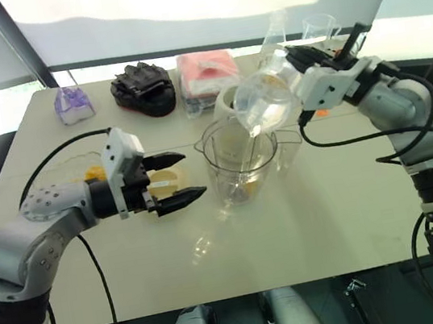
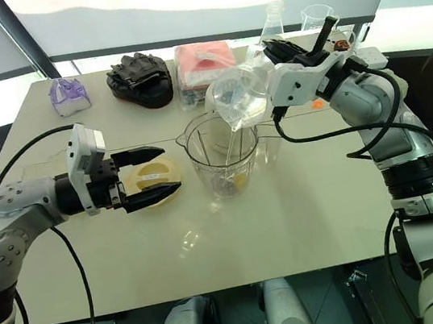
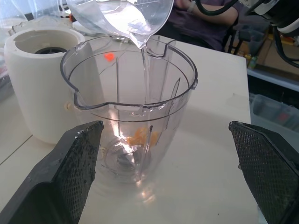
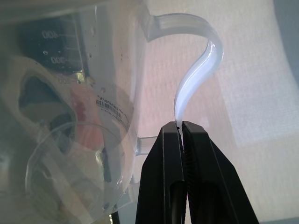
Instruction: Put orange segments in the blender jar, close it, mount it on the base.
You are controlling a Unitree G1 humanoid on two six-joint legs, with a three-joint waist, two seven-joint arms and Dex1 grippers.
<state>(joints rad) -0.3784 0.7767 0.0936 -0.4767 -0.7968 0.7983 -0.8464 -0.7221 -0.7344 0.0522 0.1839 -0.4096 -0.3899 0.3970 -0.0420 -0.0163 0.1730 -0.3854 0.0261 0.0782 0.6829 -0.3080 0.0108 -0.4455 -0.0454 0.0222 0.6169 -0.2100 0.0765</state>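
**Water going into the jar — keep the stream centred**

The right claw [image 4: 182, 126] is clenched on the thin handle of a clear measuring jug [image 1: 266, 99], tipped over so a fine stream of water falls from its spout into the jar [image 1: 242, 166]. The jar stands upright mid-table [image 1: 331, 218], open at the top, with a few orange segments [image 3: 140, 136] lying at the bottom beside the blade. The base [image 3: 35, 84] sits just behind the jar, its dark socket bare. A flat cream lid [image 2: 152, 176] lies on the table near the left claw [image 1: 177, 180], which hangs released, jaws wide and holding nothing, pointing at the jar from its own side.

To my eye the pour is the step in hand, and the grip looks narrow: only the fingertips pinch that handle, so a quick roll of the wrist could let the jug swing. Tilt slowly, keep the spout over the jar's middle rather than its rim, and bring the jug back level before moving it away, or drips will land on the table or the base. The left claw seems well placed to steady the jar if it shifts.
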